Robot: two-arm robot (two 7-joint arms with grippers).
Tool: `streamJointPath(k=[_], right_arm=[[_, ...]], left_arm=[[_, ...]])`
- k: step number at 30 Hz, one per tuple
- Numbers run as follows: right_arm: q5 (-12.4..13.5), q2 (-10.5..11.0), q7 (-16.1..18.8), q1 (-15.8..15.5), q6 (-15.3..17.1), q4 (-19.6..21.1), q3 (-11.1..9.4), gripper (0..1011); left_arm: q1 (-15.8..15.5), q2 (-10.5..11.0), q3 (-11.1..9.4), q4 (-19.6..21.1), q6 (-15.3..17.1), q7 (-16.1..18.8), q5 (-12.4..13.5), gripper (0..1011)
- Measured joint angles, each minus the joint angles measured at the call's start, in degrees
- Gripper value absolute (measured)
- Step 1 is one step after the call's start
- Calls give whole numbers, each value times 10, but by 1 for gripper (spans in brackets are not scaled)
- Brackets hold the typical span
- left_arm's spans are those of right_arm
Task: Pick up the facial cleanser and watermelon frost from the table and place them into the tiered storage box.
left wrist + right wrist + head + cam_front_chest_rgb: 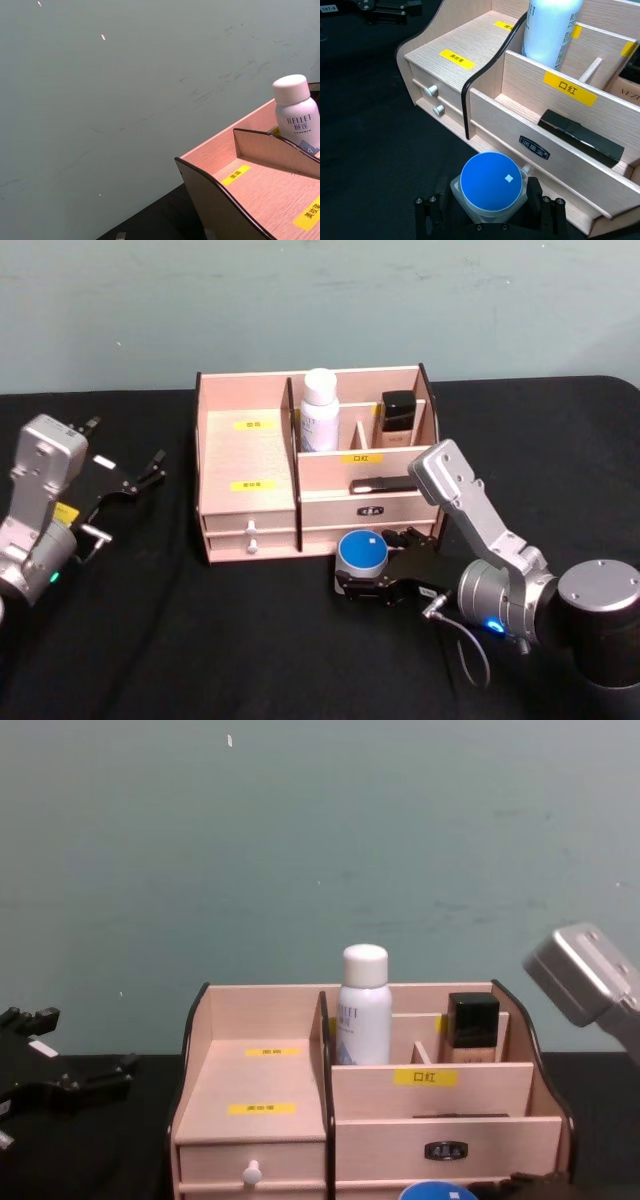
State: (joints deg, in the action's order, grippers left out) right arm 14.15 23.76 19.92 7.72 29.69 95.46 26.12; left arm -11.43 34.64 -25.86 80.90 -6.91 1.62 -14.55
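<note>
Blue-lidded jar (pixel 361 552) between open fingers of right gripper (pixel 370 573), just before tiered storage box (pixel 250 455).
White bottle (pixel 319 410) stands in box's rear compartment; left gripper (pixel 126 452) spread near surface's left edge.

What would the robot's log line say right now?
right gripper: open around jar | before box | bottle in box | left gripper: parked left

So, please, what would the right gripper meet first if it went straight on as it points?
The right gripper, open around the blue-lidded jar, would probably first meet the front wall of the tiered storage box.
</note>
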Motion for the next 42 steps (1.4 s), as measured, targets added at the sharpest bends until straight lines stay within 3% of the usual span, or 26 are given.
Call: streamJointPath(k=[14, 18, 27, 42], right_arm=[[-7, -4, 4, 6, -1, -8, 1, 1003], [-7, -4, 3, 5, 0, -8, 1, 953], [-5, -3, 3, 5, -1, -7, 1, 728], [-4, -3, 2, 4, -1, -6, 1, 726]], left_arm=[[0, 0, 0, 0, 0, 0, 0, 1009], [0, 0, 0, 0, 0, 0, 0, 1010], [0, 0, 0, 0, 0, 0, 0, 1010], [0, 0, 0, 0, 0, 0, 0, 1010]])
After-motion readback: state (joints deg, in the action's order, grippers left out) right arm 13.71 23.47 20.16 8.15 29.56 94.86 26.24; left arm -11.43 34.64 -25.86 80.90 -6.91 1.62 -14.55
